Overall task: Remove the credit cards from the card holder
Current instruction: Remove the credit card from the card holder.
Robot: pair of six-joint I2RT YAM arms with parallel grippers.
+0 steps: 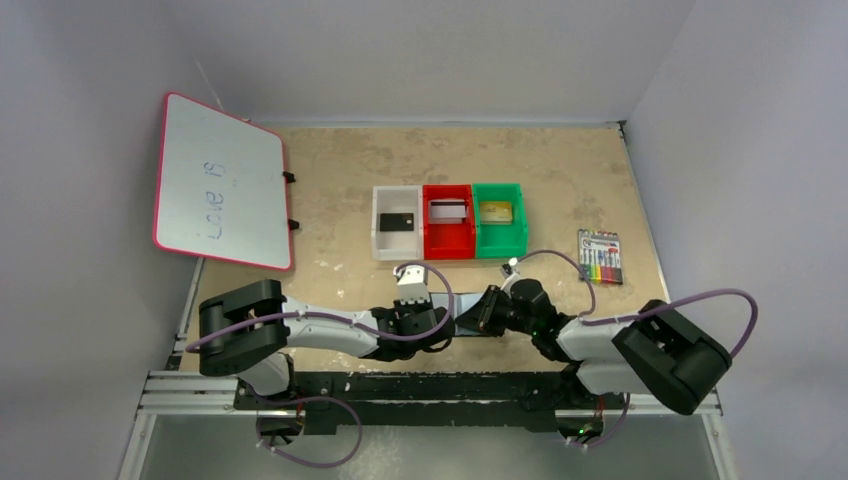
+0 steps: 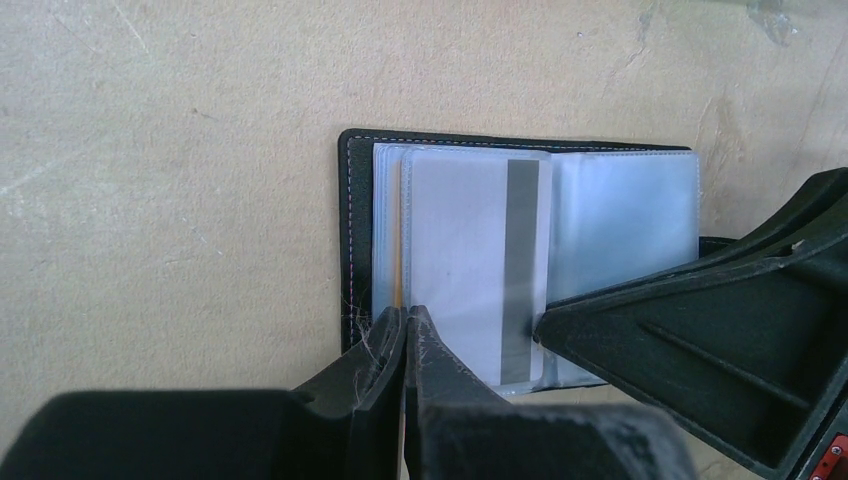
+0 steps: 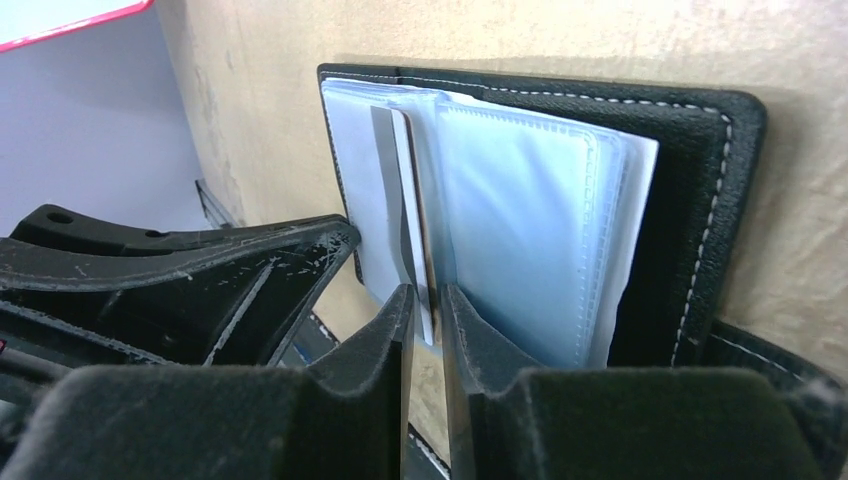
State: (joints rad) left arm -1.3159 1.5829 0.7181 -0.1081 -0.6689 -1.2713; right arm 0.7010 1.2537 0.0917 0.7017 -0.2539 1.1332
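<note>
The black card holder (image 2: 352,200) lies open on the table near the arm bases (image 1: 463,322), its clear sleeves fanned out (image 3: 540,220). A pale credit card with a grey stripe (image 2: 460,260) sits in a sleeve. My left gripper (image 2: 405,315) is shut, tips resting on the sleeves' near edge. My right gripper (image 3: 428,295) stands slightly open, with that card's edge (image 3: 405,190) in the narrow gap; neither pad visibly presses it. From the left wrist, a right finger (image 2: 700,330) reaches the card's near corner. Three other cards lie in bins: black (image 1: 398,221), silver (image 1: 449,210), gold (image 1: 496,211).
White (image 1: 382,245), red (image 1: 447,245) and green (image 1: 500,243) bins stand in a row behind the holder. A pack of coloured markers (image 1: 600,256) lies at the right. A red-framed whiteboard (image 1: 222,182) leans at the back left.
</note>
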